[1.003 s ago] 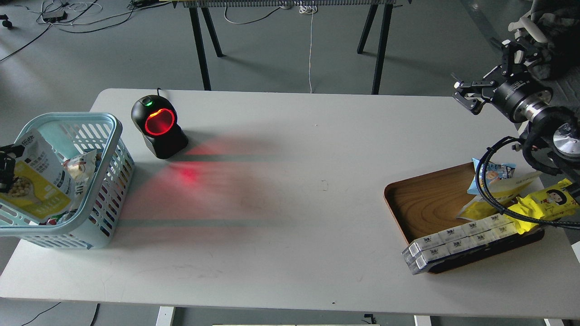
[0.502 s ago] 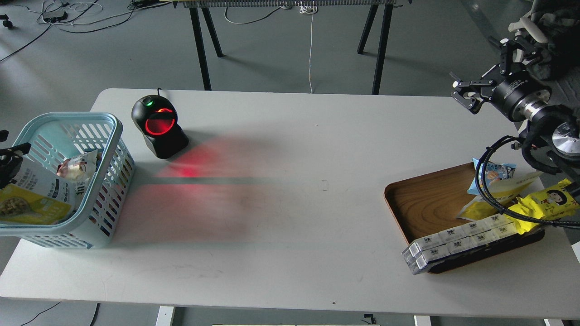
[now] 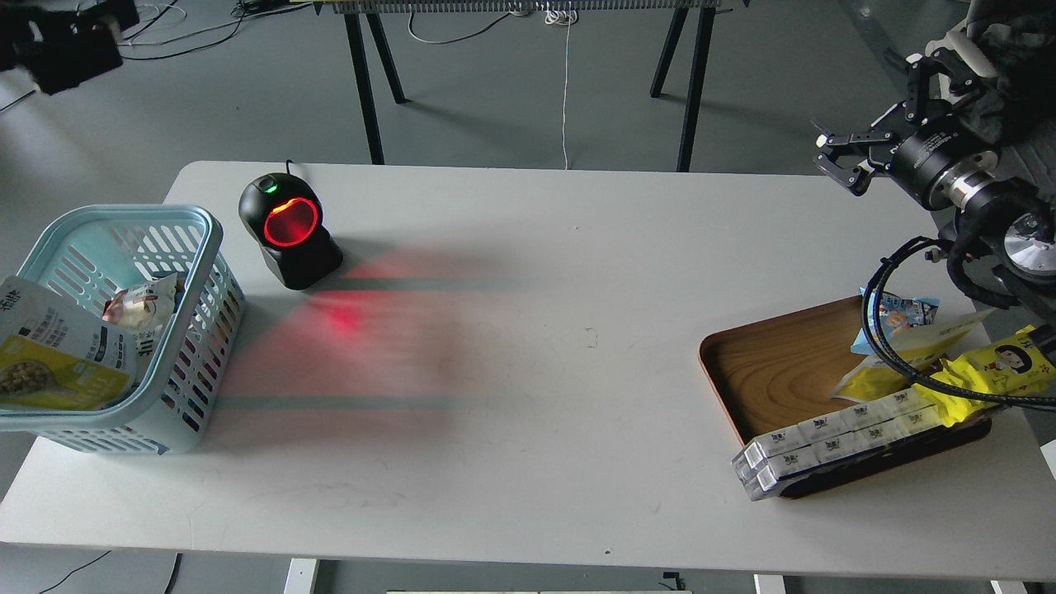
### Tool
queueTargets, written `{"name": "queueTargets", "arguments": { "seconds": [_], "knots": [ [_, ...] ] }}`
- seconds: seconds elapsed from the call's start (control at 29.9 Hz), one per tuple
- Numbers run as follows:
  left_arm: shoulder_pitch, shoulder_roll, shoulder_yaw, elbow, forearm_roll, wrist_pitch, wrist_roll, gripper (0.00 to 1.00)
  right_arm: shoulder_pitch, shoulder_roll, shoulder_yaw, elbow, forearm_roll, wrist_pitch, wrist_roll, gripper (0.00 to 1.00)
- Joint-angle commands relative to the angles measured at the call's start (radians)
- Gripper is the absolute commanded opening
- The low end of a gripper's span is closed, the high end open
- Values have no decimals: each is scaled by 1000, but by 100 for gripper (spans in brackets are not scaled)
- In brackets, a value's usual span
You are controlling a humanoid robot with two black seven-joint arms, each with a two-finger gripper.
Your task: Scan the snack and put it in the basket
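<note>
The snack pouch [image 3: 58,355], white above and yellow below with a round picture of beans, lies inside the light blue basket [image 3: 206,247] at the table's left edge, leaning on the near-left wall. Nothing holds it. A dark blurred shape at the top left corner is my left gripper [image 3: 58,45], high above and behind the basket; its fingers cannot be told apart. My right gripper [image 3: 874,120] is open and empty, raised over the table's far right corner.
A black scanner [image 3: 289,231] with a red glowing window stands right of the basket. Another crinkled packet [image 3: 140,301] lies in the basket. A brown wooden tray [image 3: 775,363] at the right holds a blue-and-white packet [image 3: 895,313], yellow packs [image 3: 990,367] and white boxes [image 3: 833,437].
My left gripper let go of the pouch, which dropped and settled in the basket. The gripper then rose fast to the top left. My right gripper drifted slightly up and left.
</note>
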Motion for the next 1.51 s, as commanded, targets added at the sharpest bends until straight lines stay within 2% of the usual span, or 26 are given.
{"name": "queueTargets", "arguments": {
  "seconds": [0.0, 0.1, 0.3, 0.4, 0.54, 0.67, 0.9, 1.07, 1.47],
  "knots": [
    [0, -175, -90, 50, -327, -14, 94, 99, -4, -5, 33, 18, 0, -1, 0, 99],
    [-2, -321, -144, 146, -537, -6, 112, 99, -10, -31, 44, 39, 2, -1, 0, 99],
    [4, -541, -196, 380, -803, -17, 109, 99, -15, -76, 48, 78, 3, -4, 0, 99],
    [4, -623, -198, 455, -927, -17, 99, 99, -33, -85, 48, 94, 3, -4, 1, 99],
    [15, -720, -261, 509, -1025, -18, 92, 99, -64, -87, 71, 113, 5, 1, 3, 99],
    [26, -840, -362, 636, -1032, -23, 102, 99, -91, -85, 108, 122, 5, -1, 3, 99],
    [32, -891, -391, 723, -1148, -122, 111, 99, -147, -85, 171, 153, 5, -1, 4, 99],
    [35, -904, -391, 770, -1220, -142, 126, 100, -179, -76, 194, 154, 5, 4, 27, 99],
    [79, -915, -393, 762, -1251, -162, 125, 100, -184, -76, 186, 171, 2, -5, 27, 99]
  ]
}}
